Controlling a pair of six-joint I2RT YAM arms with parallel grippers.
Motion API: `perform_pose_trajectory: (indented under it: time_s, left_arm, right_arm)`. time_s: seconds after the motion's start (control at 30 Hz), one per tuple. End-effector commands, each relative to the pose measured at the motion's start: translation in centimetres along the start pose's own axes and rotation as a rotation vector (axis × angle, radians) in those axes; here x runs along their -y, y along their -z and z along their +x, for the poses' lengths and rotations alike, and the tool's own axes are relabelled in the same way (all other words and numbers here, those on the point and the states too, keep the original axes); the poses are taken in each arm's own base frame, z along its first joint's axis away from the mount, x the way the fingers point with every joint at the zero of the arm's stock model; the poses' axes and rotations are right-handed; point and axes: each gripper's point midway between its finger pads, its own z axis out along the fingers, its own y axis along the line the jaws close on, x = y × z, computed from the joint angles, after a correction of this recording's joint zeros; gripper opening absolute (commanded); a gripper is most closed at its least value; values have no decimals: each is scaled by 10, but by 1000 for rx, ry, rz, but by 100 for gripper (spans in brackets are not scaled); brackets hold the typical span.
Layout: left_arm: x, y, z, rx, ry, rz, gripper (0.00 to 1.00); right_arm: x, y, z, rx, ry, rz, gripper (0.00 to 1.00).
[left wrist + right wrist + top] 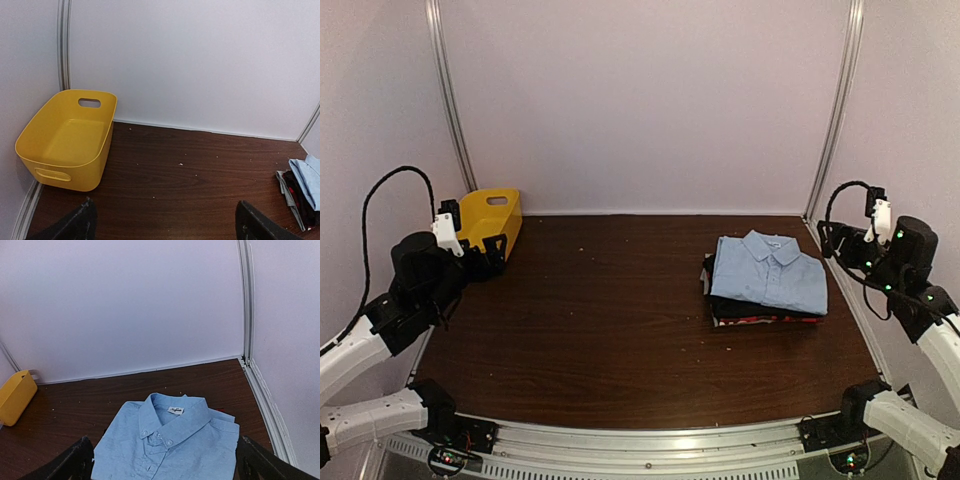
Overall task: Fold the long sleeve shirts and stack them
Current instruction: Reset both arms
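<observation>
I see the stack of folded shirts on the right half of the dark brown wooden bench (610, 300), close to my right arm. On top lies the light blue cloth button-up shirt (170, 445), folded into a neat rectangle, collar buttoned and turned toward the back wall, with a small white label inside the neck. Under it sits the black cloth shirt (740, 313), its edge showing along the near and left sides. At the bottom of the pile I catch a thin strip of the red-edged cloth shirt (760, 321). The right tool (167, 467) hangs just off the right side of the stack, its two dark fingers spread wide and apart from the cloth. The left tool (167, 227) sits over the far left of the bench, spread wide too, facing the yellow plastic basket (65, 135) with cut-out handles, which stands in the back left corner by the wall. Small pale crumbs (180, 163) dot the wood between basket and stack
</observation>
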Motion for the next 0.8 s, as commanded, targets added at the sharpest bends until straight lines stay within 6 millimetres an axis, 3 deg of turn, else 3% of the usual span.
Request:
perform_pose_trajectory:
  time_s: [0.0, 0.77]
  left_arm:
    - [2, 3, -15, 51, 14, 9, 98]
    - [3, 1, -13, 46, 17, 13, 98]
  right_arm:
    - [1, 3, -2, 11, 0, 9, 100]
    - [1, 0, 0, 6, -3, 7, 100]
